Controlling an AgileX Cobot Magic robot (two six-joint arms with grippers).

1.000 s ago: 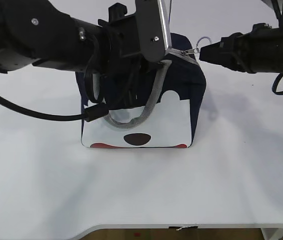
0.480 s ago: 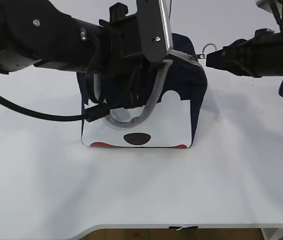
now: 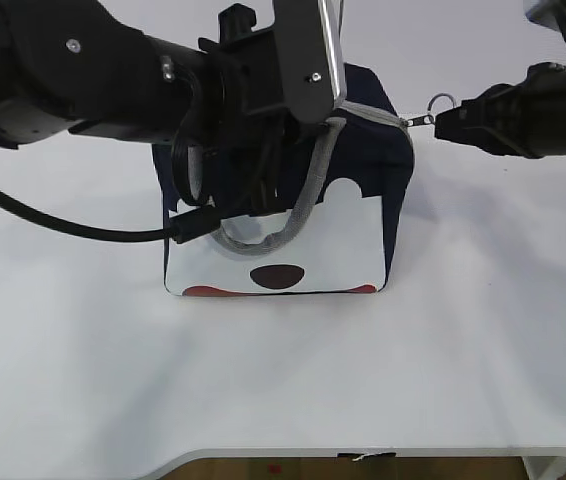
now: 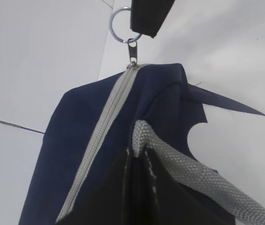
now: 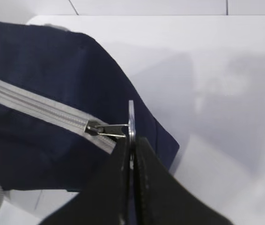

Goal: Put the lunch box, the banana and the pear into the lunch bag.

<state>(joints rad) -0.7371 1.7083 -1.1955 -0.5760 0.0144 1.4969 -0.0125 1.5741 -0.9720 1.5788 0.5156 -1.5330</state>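
Overhead, right jaws pinched on the thin steel ring pull point(image 5: 131, 123) — left jaws closed, on the woven grey handle point(image 4: 188, 173).

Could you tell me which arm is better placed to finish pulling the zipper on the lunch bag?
The right. The right gripper is shut on the ring pull at the lunch bag's right top corner, with the grey zipper taut behind it. The left gripper looks occupied, clamped at the bag's top by the handle.
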